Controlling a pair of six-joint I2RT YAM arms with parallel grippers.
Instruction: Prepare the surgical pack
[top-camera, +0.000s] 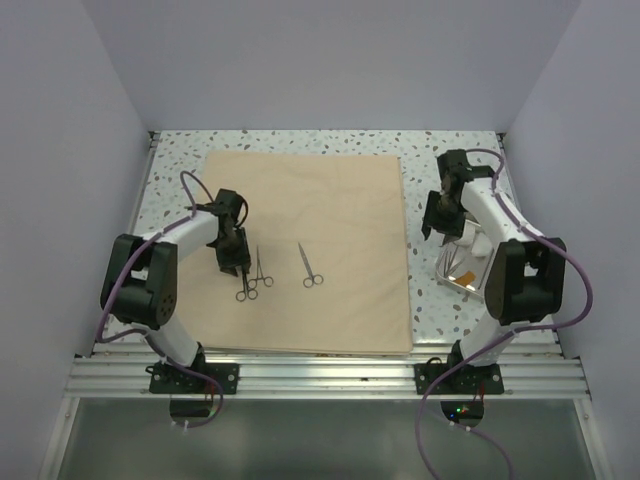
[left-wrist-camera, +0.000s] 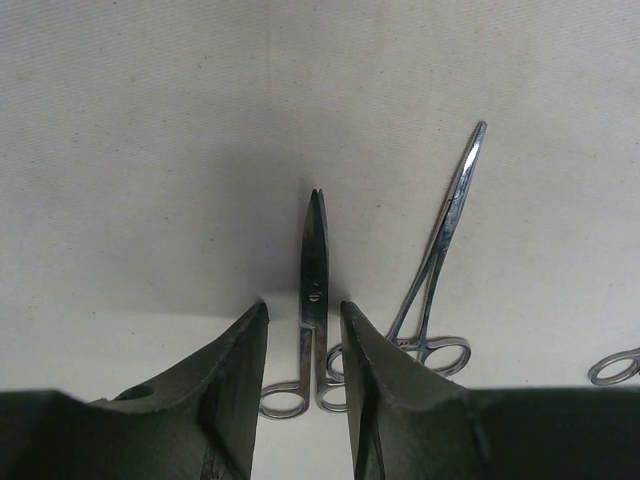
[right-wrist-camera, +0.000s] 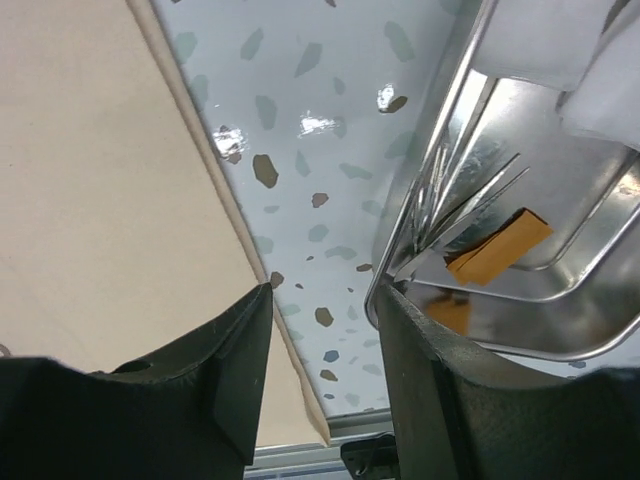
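Left gripper (left-wrist-camera: 304, 308): scissors (left-wrist-camera: 314, 268) in its gap, forceps (left-wrist-camera: 441, 236) just right, bare surgical pack (left-wrist-camera: 150, 130) ahead and left

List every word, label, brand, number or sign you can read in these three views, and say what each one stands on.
No text can be read in any view.
Fabric sheet: plain, no print.
Scissors and forceps: no engraving that can be made out.
Steel tray: no marking shows.
Orange-brown strip in the tray: may be a label, but no writing is visible on it.
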